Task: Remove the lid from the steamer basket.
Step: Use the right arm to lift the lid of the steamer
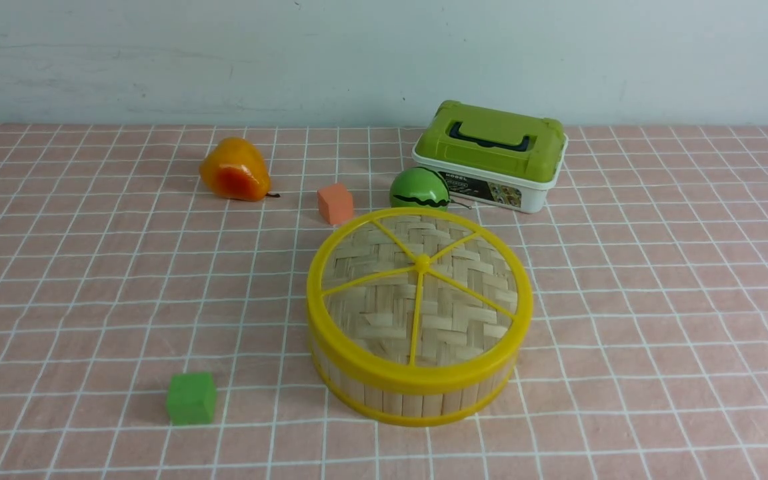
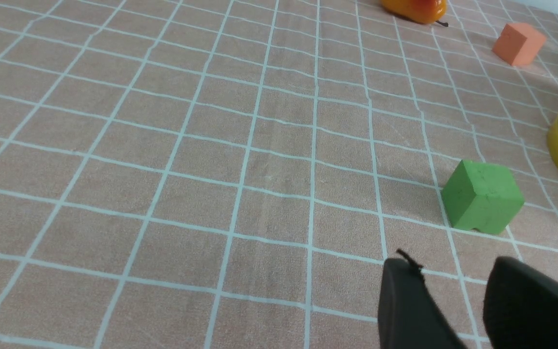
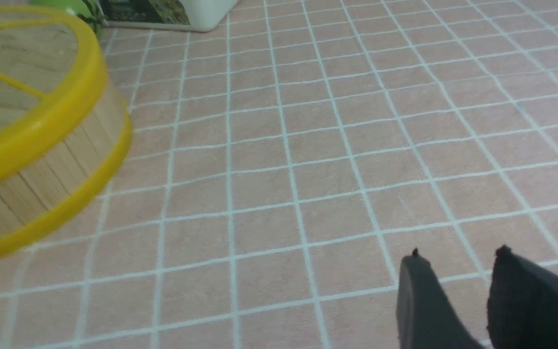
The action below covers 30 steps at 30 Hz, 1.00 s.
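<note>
Lid [image 1: 417,280]: seated on steamer basket [image 1: 417,395], untouched. Right gripper [image 3: 459,256], left gripper [image 2: 451,264]: jaws parted, empty. Step: approach, by my reading; you next need a rim grip

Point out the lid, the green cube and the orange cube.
lid [image 1: 422,261]: front view, on its centre knob.
green cube [image 1: 191,399]: front view, on its front face.
orange cube [image 1: 335,204]: front view, on its front face.
</note>
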### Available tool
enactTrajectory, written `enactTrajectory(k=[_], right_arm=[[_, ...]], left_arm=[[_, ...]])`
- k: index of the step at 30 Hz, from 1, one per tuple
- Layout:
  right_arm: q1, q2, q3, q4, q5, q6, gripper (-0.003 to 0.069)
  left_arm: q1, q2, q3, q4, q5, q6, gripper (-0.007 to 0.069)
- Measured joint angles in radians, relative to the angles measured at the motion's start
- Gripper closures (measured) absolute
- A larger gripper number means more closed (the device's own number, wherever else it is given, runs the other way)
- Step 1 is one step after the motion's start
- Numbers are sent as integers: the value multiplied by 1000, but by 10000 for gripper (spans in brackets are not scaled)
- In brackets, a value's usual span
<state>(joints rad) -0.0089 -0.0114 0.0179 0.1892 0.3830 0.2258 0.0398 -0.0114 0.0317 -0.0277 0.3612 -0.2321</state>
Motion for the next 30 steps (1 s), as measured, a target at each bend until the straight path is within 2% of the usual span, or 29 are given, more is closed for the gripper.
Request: enactTrajectory(k=[1,2,3,4,5,6,9,17,20,22,24,26,28,29,30], right_arm=[[0,0,0,75,0,35,473],[0,0,0,94,0,45,473],[0,0,3,255,0,127,470],[0,0,5,275,0,137,470],[0,0,9,439,4,216,468],[0,0,9,504,4,242,468],[0,0,9,577,-19,262,467],[-1,0,9,540,-33,181,463],[-1,0,2,532,-36,87,463],[-1,0,-59,513,-14,-32,470],[-1,37,-195,463,35,-167,523],[-1,104,-281,418,83,-235,578],[-1,228,-422,333,202,-306,643],[-1,377,-571,245,318,-366,670],[-1,463,-653,203,392,-399,677]], left_arm=[[0,0,0,0,0,0,385],[0,0,0,0,0,0,385],[0,0,0,0,0,0,385],[0,0,0,0,0,0,385],[0,0,0,0,0,0,385],[0,0,0,0,0,0,385],[0,0,0,0,0,0,385],[0,0,0,0,0,0,385],[0,0,0,0,0,0,385],[0,0,0,0,0,0,385],[0,0,0,0,0,0,385],[0,0,0,0,0,0,385],[0,0,0,0,0,0,385],[0,0,0,0,0,0,385],[0,0,0,0,0,0,385]])
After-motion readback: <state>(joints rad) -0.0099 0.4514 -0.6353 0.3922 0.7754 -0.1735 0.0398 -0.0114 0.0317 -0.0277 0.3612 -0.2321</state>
